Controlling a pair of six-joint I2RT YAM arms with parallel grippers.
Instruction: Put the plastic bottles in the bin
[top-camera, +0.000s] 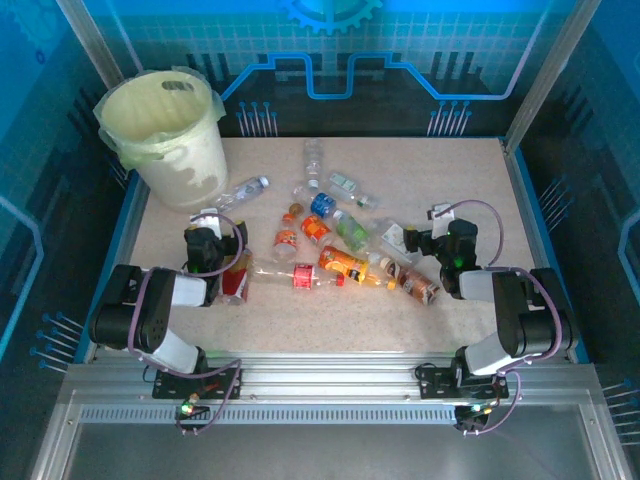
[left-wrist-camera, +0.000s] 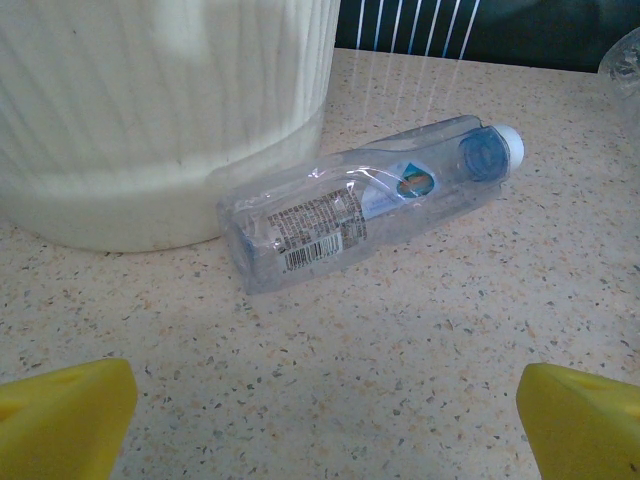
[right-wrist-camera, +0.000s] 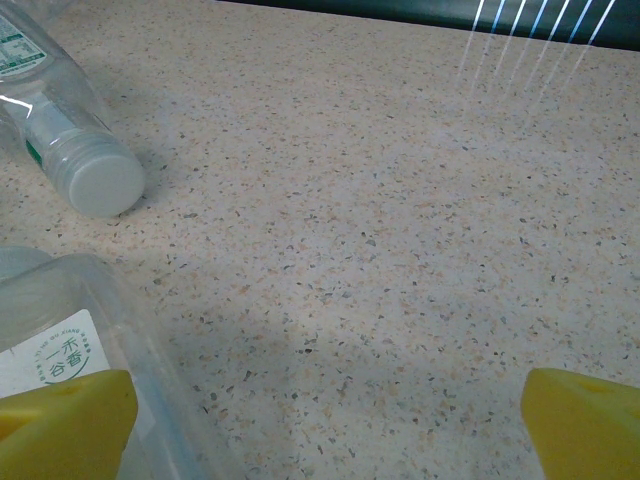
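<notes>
**Both grippers wide open by a table of scattered bottles**

Top view: we see a large round cream-white plastic bin (top-camera: 190, 165), lined w/ a pale yellow-green bag (top-camera: 125, 140), standing at the far-left corner of a speckled beige table (top-camera: 460, 170). About a dozen small clear plastic bottles (top-camera: 345, 265) lie across the table's middle, w/ orange, red, green and blue labels or caps. One clear bottle w/ a white cap (top-camera: 243, 190) lies apart from the pile, near the bin's foot. The left gripper (top-camera: 212, 222) sits low, near that bottle, pointing toward the bin. The right gripper (top-camera: 440, 218) sits at the pile's right edge.

Left wrist view: the white-capped bottle lies on its side ahead of the fingers. Its base end is just beside the bin's ribbed wall and its cap points away to the right; contact we cannot tell. It is dented and has a barcode label. Two yellow pads (left-wrist-camera: 60, 415) sit in the lower corners, wide apart, bare table btw them.

Right wrist view: yellow fingertips (right-wrist-camera: 585, 425) again stand wide apart over bare table. A clear bottle w/ a grey-white cap (right-wrist-camera: 70, 160) lies upper left. A clear bottle w/ a green-printed white label (right-wrist-camera: 70, 335) lies lower left, just beside one pad; contact unclear.
</notes>
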